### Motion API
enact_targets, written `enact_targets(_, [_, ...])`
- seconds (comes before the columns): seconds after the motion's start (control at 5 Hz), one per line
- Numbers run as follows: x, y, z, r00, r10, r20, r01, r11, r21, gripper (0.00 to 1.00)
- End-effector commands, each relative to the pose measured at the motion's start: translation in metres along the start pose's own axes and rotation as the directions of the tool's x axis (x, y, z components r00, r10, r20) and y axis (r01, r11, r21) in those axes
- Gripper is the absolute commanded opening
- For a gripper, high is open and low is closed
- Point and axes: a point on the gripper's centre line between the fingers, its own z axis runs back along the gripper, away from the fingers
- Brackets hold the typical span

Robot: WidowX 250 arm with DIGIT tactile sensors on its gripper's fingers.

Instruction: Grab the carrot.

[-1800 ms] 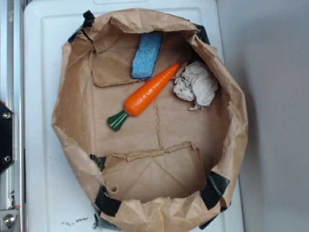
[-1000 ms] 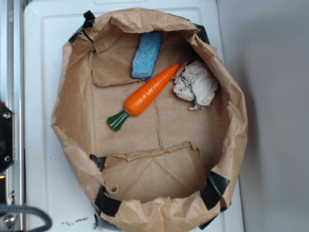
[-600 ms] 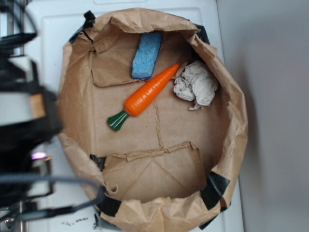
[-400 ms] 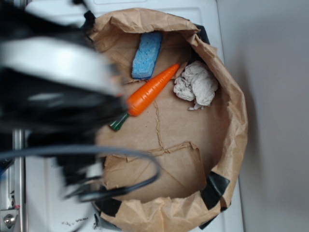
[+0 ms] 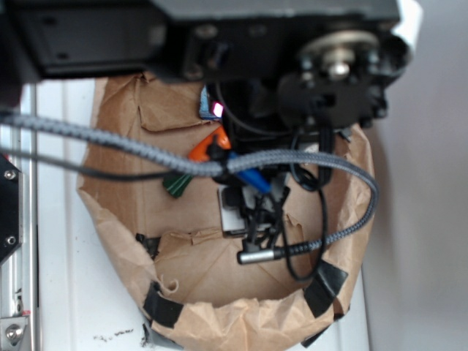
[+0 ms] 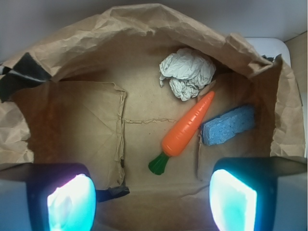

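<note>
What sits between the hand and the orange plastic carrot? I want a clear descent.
Nothing: the wrist view shows only bare brown paper bag floor between the open hand and the orange plastic carrot.

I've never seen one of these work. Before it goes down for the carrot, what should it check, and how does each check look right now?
1. Carrot visible to the wrist camera: ok.
2. Claw open, fingers wide apart: ok.
3. Nothing lying on the carrot: ok.
4. Blue sponge clear of the carrot: cannot tell, they look very close.
5. Crumpled paper near the tip: cannot tell if touching.
6. Claw touching the carrot: not ok, not yet.
</note>
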Motion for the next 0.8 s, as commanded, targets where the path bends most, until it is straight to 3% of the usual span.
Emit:
enact_targets(0.0, [0.004, 0.003, 0.016, 0.998, 0.012, 0.068, -0.012, 1.000, -0.002, 1.00])
enact_targets(0.2, [0.004, 0.003, 0.016, 0.998, 0.012, 0.068, -0.012, 1.000, -0.002, 1.00])
enact_targets(0.4, [0.007, 0.012, -0.008, 0.994, 0.000, 0.111, -0.005, 0.999, 0.044, 1.00])
enact_targets(0.6, [0.011, 0.026, -0.031, 0.991, 0.011, 0.130, -0.017, 0.999, 0.045, 1.00])
